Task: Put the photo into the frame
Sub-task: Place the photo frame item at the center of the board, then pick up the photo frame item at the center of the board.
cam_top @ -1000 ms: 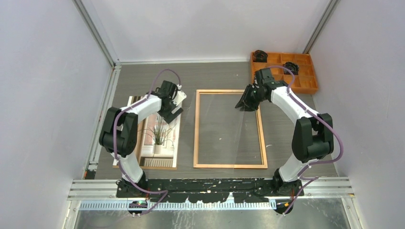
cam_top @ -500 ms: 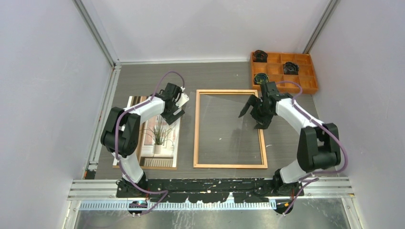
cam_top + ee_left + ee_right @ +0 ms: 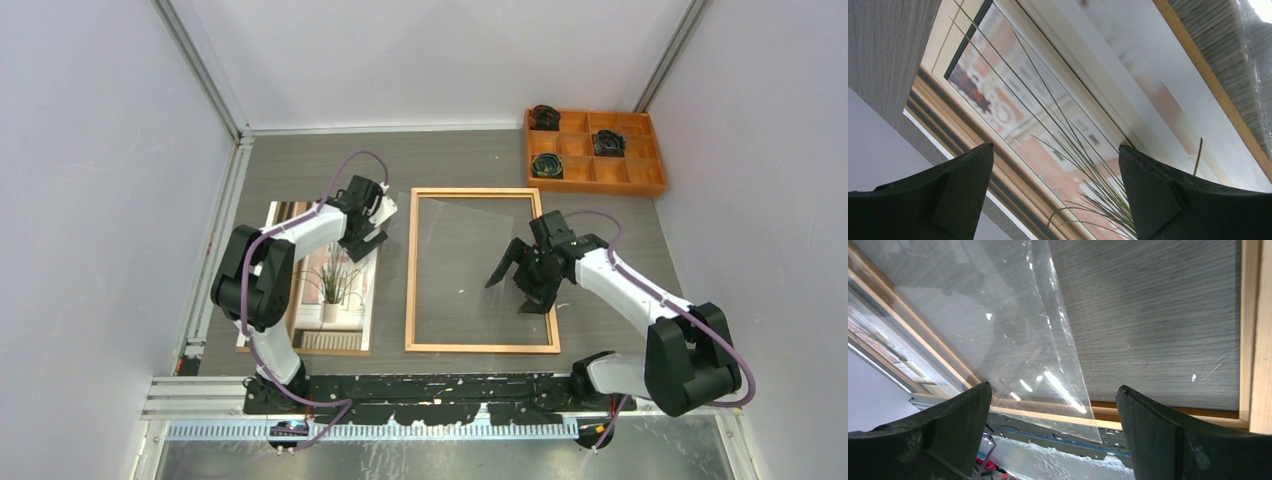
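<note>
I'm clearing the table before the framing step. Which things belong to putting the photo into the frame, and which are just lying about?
For the job: the photo, the frame, its clear pane, probably the brown backing board.
Lying about: the orange compartment tray, the small dark items in it.

Listed beneath me: frame, smooth orange-brown wood; pane, clear glossy sheet; photo, smooth printed paper; table, matt grey woodgrain; my fingers, matt black plastic.
</note>
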Tool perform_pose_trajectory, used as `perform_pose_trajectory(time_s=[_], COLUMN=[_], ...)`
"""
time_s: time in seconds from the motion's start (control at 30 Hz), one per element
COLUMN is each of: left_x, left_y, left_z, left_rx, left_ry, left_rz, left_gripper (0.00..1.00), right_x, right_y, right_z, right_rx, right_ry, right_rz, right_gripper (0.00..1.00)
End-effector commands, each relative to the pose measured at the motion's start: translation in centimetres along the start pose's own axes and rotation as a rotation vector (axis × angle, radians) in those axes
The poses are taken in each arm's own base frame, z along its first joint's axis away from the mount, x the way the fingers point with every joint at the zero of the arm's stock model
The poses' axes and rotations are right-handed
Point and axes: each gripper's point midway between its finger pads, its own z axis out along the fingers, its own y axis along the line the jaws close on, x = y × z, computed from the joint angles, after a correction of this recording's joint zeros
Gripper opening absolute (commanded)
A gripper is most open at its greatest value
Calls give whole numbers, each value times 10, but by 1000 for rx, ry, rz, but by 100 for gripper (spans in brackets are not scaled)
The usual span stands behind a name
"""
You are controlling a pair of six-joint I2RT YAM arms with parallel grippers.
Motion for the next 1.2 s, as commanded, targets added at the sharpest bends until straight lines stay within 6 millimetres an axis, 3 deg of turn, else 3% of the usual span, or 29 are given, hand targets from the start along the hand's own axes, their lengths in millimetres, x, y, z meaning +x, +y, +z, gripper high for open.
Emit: perform_pose_trajectory(time_s=[0.0, 0.57, 0.67, 0.93, 1.17], left_x=[-1, 3, 3, 1, 2], left_y=[-11, -8, -9, -11, -15], left_z=[1, 7, 6, 5, 4], left_rx=[25, 15, 33, 63, 78], left_ry=[-6, 36, 44, 46, 50], left_rz=[-6, 14, 3, -21, -28], left_gripper=[98, 99, 99, 99, 99], right_x=[2, 13, 9, -7, -7], right_y=[10, 7, 15, 50, 55], right_z=[12, 80, 82, 64, 76], right_rx=[-58, -201, -304, -561, -643], right_ry=[0, 42, -3, -114, -82], right_rz=[54, 118, 130, 132, 202], right_gripper=[97, 81, 79, 76, 70])
